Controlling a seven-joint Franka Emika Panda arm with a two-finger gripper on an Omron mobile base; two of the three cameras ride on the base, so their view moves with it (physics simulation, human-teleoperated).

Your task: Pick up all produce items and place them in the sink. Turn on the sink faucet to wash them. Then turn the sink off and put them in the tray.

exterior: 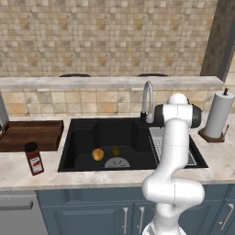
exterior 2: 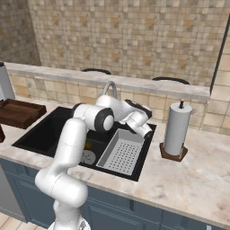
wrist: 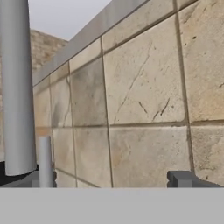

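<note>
Tiled kitchen wall behind marble counter (exterior: 18, 172). Left base view: we see black sink (exterior: 82, 137) holding orange-yellow fruit (exterior: 97, 154) and olive-brown fruit (exterior: 115, 152) near drain; faucet (exterior: 147, 98) at back rim; wooden tray (exterior: 30, 134) left of sink; jar (exterior: 34, 158) just before it; paper towel roll (exterior: 219, 114) right. Right base view: we note gripper (exterior 2: 147, 131) above perforated rack (exterior 2: 121, 152), near faucet base. Hand view: faucet stem at left, wall tiles ahead; fingertips (wrist: 180, 178) spread wide, holding nothing.
</note>
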